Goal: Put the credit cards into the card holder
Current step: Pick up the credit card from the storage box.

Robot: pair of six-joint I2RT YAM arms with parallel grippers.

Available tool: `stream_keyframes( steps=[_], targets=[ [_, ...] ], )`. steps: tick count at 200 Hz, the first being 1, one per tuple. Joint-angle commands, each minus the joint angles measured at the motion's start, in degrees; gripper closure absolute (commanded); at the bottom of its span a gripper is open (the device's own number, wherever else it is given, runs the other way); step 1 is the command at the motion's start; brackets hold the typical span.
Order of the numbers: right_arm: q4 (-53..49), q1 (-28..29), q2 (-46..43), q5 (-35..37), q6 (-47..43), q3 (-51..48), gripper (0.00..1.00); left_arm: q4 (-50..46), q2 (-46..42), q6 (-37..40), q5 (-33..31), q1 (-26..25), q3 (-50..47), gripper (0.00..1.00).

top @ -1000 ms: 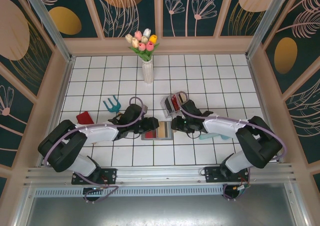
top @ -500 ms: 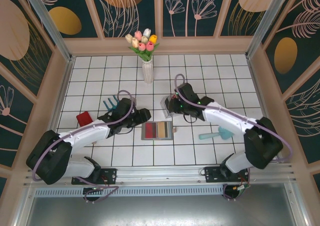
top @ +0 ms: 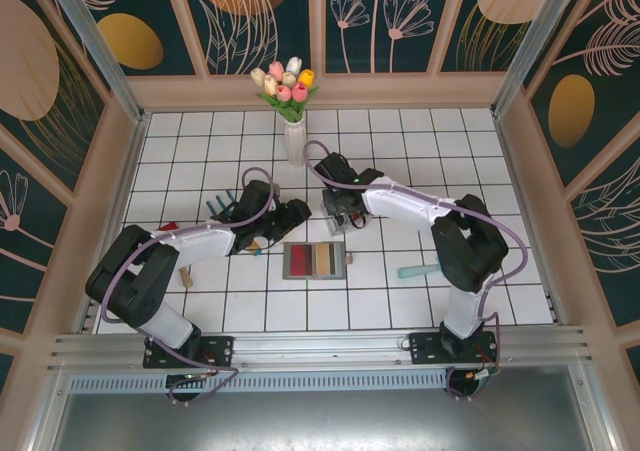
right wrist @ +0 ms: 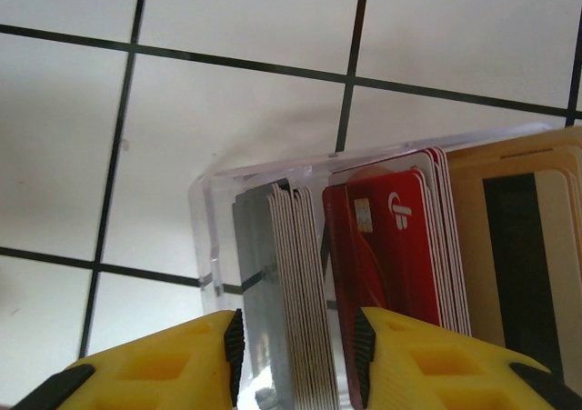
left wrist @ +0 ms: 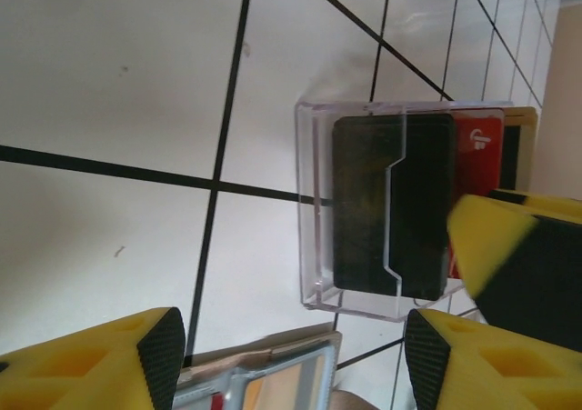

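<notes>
The card holder point(top: 315, 261) lies open and flat on the tiles, with a red and a brown card showing in its slots. Its edge point(left wrist: 273, 378) sits below my open, empty left gripper point(left wrist: 293, 337), which hovers just behind the wallet's left part. More credit cards stand in a clear rack point(right wrist: 205, 210): a grey stack point(right wrist: 282, 274), red ones point(right wrist: 382, 246), tan ones point(right wrist: 509, 246) and a black one point(left wrist: 391, 201). My right gripper point(right wrist: 296, 337) is over that rack point(top: 345, 211), open, with its fingers on either side of the grey stack.
A white vase of tulips point(top: 293, 121) stands behind the rack. A teal fork-like tool point(top: 220, 207) lies by the left arm, and a teal spatula point(top: 420, 269) to the right of the wallet. A red object point(top: 167, 226) is mostly hidden under the left arm.
My right gripper has left the wallet and moved back to the clear rack. My left gripper has drawn back from the wallet, and its fingers have opened wider.
</notes>
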Motion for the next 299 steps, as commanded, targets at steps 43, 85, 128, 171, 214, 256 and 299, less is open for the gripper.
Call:
stream_keyframes(
  steps=[43, 85, 128, 171, 214, 256, 299],
  targets=[
    [-7.6, 1.9, 7.2, 10.0, -2.4, 5.7, 0.59, 3.4, 0.2, -2.4, 0.1, 0.5, -0.6, 0.33],
    [-9.7, 3.3, 8.5, 14.4, -2.1, 7.2, 0.57, 3.4, 0.1, -2.4, 0.1, 0.6, -0.8, 0.33],
    [-10.9, 3.7, 6.2, 17.4, -1.7, 7.3, 0.58, 3.5, -0.5, -2.4, 0.3, 0.6, -1.0, 0.33],
    [-11.0, 3.7, 4.7, 17.3, -1.7, 7.2, 0.62, 3.9, -0.3, -2.6, 0.9, 0.7, -1.0, 0.33],
    [-10.9, 3.7, 3.9, 17.5, -1.7, 7.0, 0.65, 4.1, 0.0, -2.5, 1.6, 0.7, -0.9, 0.33],
    [-10.7, 3.7, 4.0, 16.4, -1.8, 6.9, 0.72, 4.4, 0.2, -2.6, 2.0, 0.6, -0.9, 0.33],
    [-11.1, 3.7, 3.8, 17.9, -1.5, 7.1, 0.79, 4.5, 0.6, -2.5, 2.5, 0.6, -0.7, 0.33]
  ],
)
